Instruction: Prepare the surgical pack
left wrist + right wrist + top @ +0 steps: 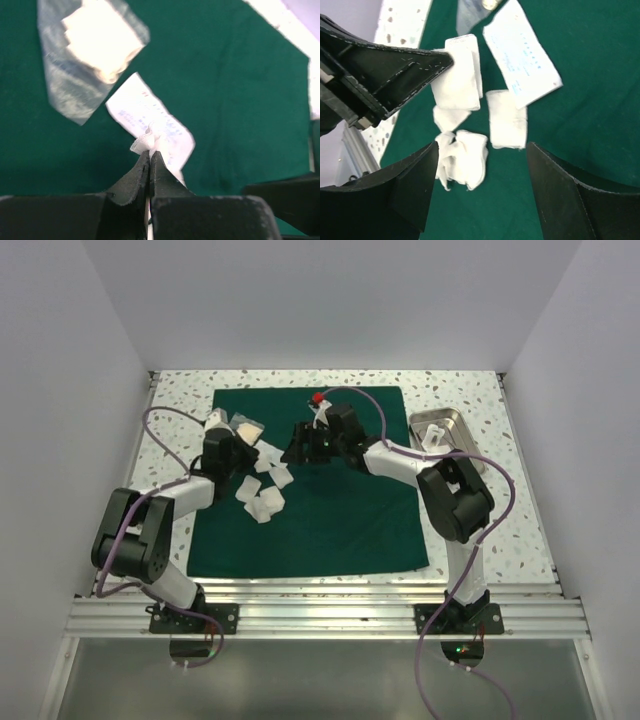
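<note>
The surgical pack is a dark green drape [330, 510] spread flat on the table. Several loose white gauze pieces [262, 492] lie on its left half. My left gripper [243, 453] is shut on a plain white gauze piece [150, 122], with a frayed bit of gauze at the tips. A clear bag with a gauze pad [95, 45] lies beyond it. My right gripper [293, 454] is open and empty and hovers above a crumpled gauze piece [465, 160] on the drape. A folded gauze piece [507, 120] and a printed packet [522, 52] lie just beyond it.
A shiny steel tray [458, 426] with a small white item in it stands on the speckled table right of the drape. My left gripper's body [380, 75] is close on the left of the right wrist view. White walls enclose the table.
</note>
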Controlling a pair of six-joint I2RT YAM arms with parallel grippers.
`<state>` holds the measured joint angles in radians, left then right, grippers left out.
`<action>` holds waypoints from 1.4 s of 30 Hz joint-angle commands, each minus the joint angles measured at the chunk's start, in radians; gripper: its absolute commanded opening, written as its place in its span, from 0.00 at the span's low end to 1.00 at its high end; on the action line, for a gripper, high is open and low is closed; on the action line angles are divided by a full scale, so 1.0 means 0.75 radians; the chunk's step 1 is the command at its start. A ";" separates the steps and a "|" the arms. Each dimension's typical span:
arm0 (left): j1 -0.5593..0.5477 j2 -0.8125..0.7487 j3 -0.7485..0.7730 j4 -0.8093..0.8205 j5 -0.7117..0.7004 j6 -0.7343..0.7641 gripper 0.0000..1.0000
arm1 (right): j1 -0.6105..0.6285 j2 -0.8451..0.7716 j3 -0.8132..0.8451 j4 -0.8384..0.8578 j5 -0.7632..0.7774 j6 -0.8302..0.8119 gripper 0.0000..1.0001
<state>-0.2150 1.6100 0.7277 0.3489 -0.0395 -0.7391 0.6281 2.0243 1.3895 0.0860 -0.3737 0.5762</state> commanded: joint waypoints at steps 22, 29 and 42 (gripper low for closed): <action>0.076 -0.214 -0.070 0.173 0.633 -0.250 0.00 | -0.030 0.095 -0.108 0.736 -0.334 0.295 0.69; 0.076 -0.218 -0.085 0.202 0.650 -0.272 0.00 | -0.030 0.093 -0.135 0.812 -0.349 0.350 0.37; 0.076 -0.330 -0.111 0.100 0.491 -0.138 0.54 | -0.219 -0.073 -0.425 1.041 -0.293 0.526 0.00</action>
<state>-0.1638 1.4303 0.6559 0.4309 0.3893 -0.9028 0.5568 2.0747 1.1454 0.7654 -0.6193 0.9154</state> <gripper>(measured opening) 0.495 0.015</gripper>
